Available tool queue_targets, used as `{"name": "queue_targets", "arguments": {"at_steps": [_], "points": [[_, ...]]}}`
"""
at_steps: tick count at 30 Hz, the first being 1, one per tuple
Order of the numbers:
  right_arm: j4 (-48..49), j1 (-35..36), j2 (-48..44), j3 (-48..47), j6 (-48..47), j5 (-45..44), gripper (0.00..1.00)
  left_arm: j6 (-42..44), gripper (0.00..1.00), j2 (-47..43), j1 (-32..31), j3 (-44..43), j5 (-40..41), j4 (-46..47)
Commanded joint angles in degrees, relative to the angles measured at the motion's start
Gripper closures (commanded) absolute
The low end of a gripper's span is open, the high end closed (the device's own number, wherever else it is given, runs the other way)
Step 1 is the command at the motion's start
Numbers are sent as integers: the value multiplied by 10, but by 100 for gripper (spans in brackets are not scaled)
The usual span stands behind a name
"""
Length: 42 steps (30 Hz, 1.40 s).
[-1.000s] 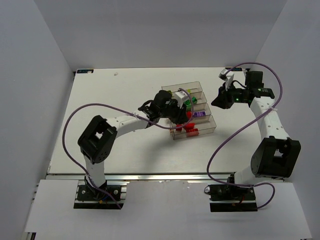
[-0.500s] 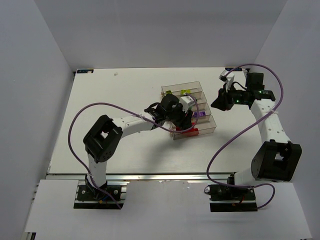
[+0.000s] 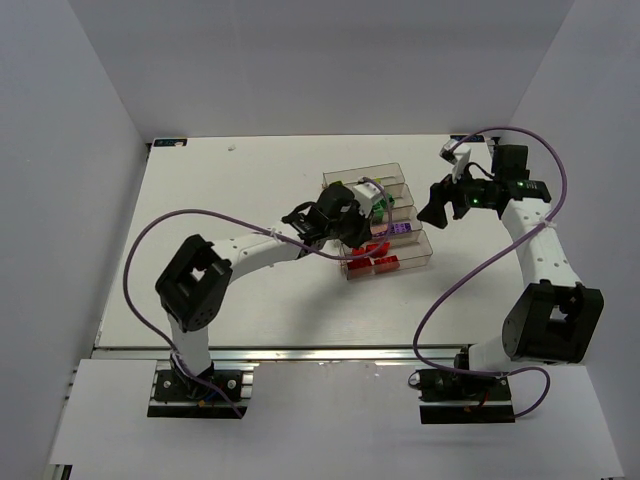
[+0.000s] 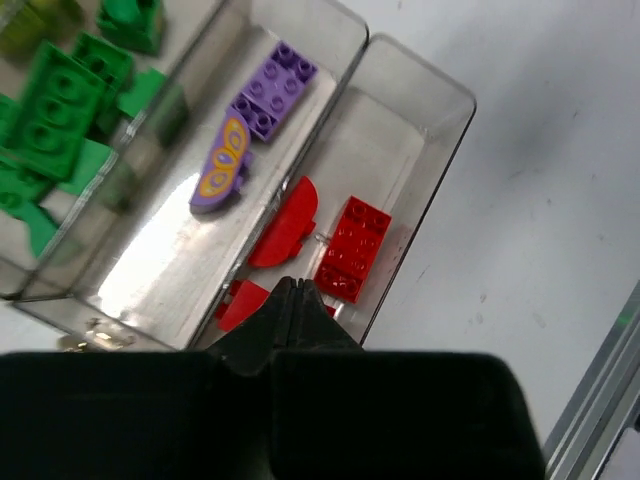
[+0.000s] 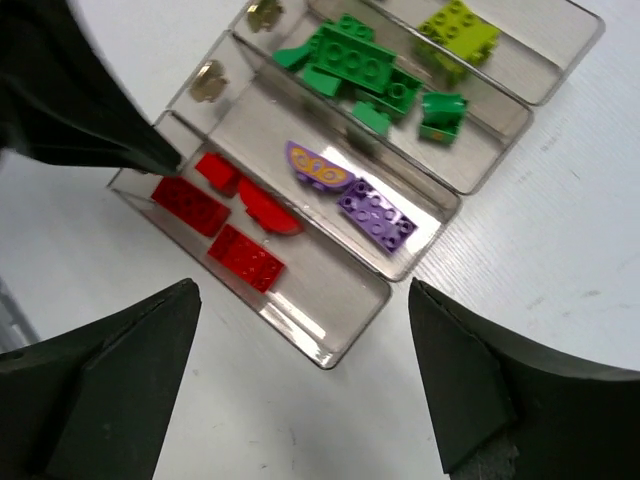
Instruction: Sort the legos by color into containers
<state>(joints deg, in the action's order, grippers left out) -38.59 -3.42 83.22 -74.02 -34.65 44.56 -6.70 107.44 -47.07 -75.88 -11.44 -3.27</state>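
Observation:
Four clear containers point(image 3: 378, 218) lie side by side in a slanted row. The nearest tray point(image 5: 330, 300) holds several red legos point(image 5: 245, 258), and the one beside it holds a purple brick point(image 5: 375, 215) and a purple piece with a yellow pattern point(image 5: 318, 167). Green legos point(image 5: 355, 60) fill the third tray, and yellow-green ones point(image 5: 455, 30) lie in the farthest. My left gripper point(image 4: 295, 283) is shut and empty, its tip over the left end of the red tray point(image 4: 432, 190), beside a red brick point(image 4: 352, 248). My right gripper point(image 5: 302, 290) hangs wide open and empty above the trays' right end.
The trays rest on a white table point(image 3: 230, 220) enclosed by grey walls. Purple cables point(image 3: 455, 275) loop off both arms. A metal rail point(image 3: 330, 352) runs along the near edge. Small gold bits point(image 5: 210, 80) sit at the left ends of two trays.
My left gripper was partly open over the trays and has shut, staying near the red tray's left end. My right gripper has opened wide with little movement.

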Motion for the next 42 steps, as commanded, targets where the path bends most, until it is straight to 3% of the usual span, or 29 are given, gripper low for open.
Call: {"name": "queue_targets", "arguments": {"at_steps": [1, 3, 4, 5, 6, 8, 9, 13, 18, 27, 42], "points": [[82, -6, -34, 4, 57, -63, 11, -42, 97, -96, 8, -3, 71, 6], [127, -8, -54, 29, 106, -118, 11, -64, 85, -139, 17, 24, 92, 19], [162, -8, -59, 37, 122, -133, 11, -74, 58, -169, 21, 34, 103, 25], [172, -10, -63, 42, 129, -140, 11, -85, 57, -169, 24, 43, 119, 25], [178, -11, -66, 46, 134, -149, 11, -101, 34, -198, 31, 60, 146, 26], [176, -16, -63, 39, 143, -138, 11, -106, 19, -223, 38, 77, 152, 27], [170, -17, -60, 33, 148, -122, 11, -112, 2, -247, 44, 92, 158, 25], [184, -19, -72, 33, 181, -119, 11, -133, 2, -300, 63, 125, 177, 12], [214, -19, -88, 42, 258, -176, 11, -142, 2, -357, 91, 161, 185, -7], [185, -18, -105, 54, 338, -219, 11, -161, 2, -425, 124, 199, 202, -36], [180, -19, -119, 70, 342, -221, 11, -214, 2, -456, 124, 219, 195, -33]]}}
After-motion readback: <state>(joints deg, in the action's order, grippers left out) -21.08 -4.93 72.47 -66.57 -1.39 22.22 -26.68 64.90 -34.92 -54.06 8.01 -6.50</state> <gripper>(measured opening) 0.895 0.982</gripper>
